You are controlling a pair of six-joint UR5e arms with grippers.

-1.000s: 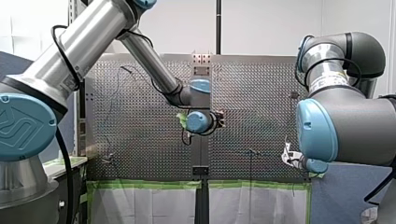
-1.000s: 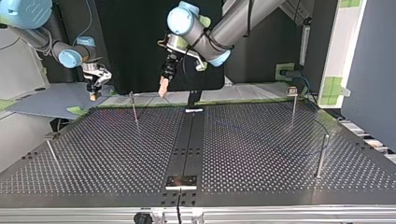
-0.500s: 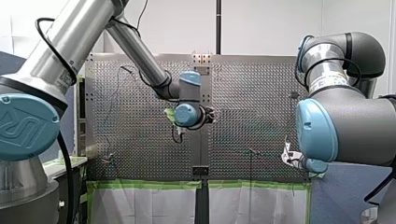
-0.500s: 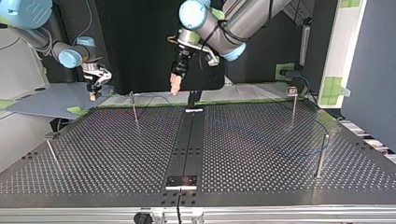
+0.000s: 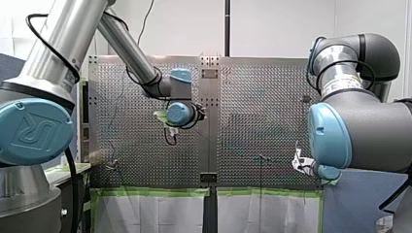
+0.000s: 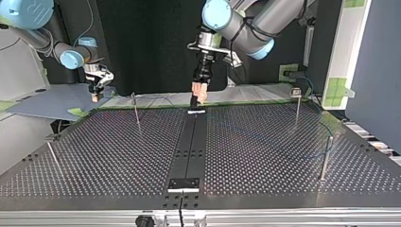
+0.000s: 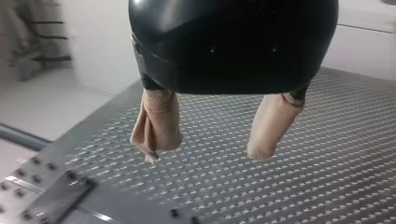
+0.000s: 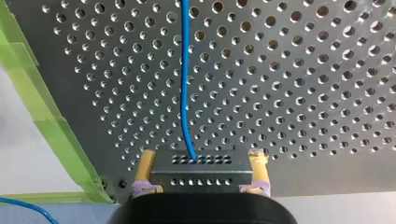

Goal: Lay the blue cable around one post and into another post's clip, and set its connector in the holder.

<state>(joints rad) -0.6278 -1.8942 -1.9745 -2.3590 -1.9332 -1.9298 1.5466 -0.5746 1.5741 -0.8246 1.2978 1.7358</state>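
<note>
The blue cable (image 8: pixel 185 74) runs away from a grey perforated connector (image 8: pixel 201 167) over the holed table. My right gripper (image 8: pixel 201 179) is shut on that connector with its yellow pads, and it hangs past the table's far corner at the top view's left (image 6: pixel 96 92). My left gripper (image 7: pixel 210 149) is open above the plate, its beige pads (image 7: pixel 157 125) apart with nothing between them. In the top view it hangs (image 6: pixel 199 91) over the far end of the dark centre strip (image 6: pixel 189 146). A faint stretch of cable (image 6: pixel 158 98) lies along the far edge.
Thin metal posts stand on the table: one far left (image 6: pixel 136 109), one near left (image 6: pixel 52 155), one far right (image 6: pixel 297 105) with a clip on top, one near right (image 6: pixel 326 157). A small plate (image 6: pixel 184 184) sits at the strip's near end. Green tape (image 8: pixel 42 112) edges the table.
My left arm has swung toward the top view's right, carrying its open gripper to the centre strip's far end. My right arm and the connector have not moved.
</note>
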